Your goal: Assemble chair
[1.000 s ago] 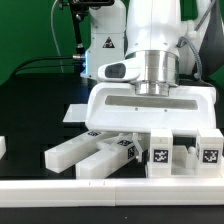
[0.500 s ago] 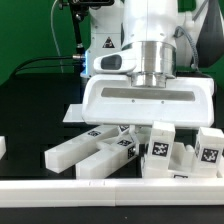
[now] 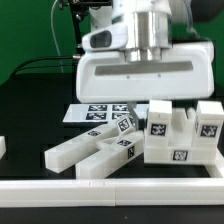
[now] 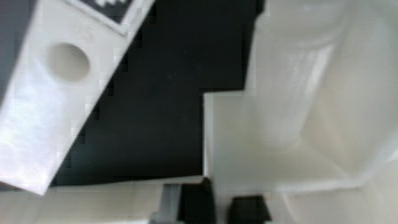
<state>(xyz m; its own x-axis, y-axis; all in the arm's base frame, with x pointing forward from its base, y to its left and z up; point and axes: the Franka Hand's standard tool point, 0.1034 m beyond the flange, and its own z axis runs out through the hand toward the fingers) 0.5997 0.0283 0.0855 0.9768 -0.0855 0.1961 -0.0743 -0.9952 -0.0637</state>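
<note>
The fingers (image 4: 187, 208) were closed together, the seat frame (image 3: 180, 138) just in front of them; the bars (image 3: 85, 152) lay loose, so nearly all joining seemed left.

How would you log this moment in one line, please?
gripper: shut on blocky chair piece | piece: tilted | long bars: lying flat beside it | marker board: behind them

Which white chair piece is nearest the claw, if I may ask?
The blocky notched piece on the exterior view's right; the two bars lie further left.
</note>
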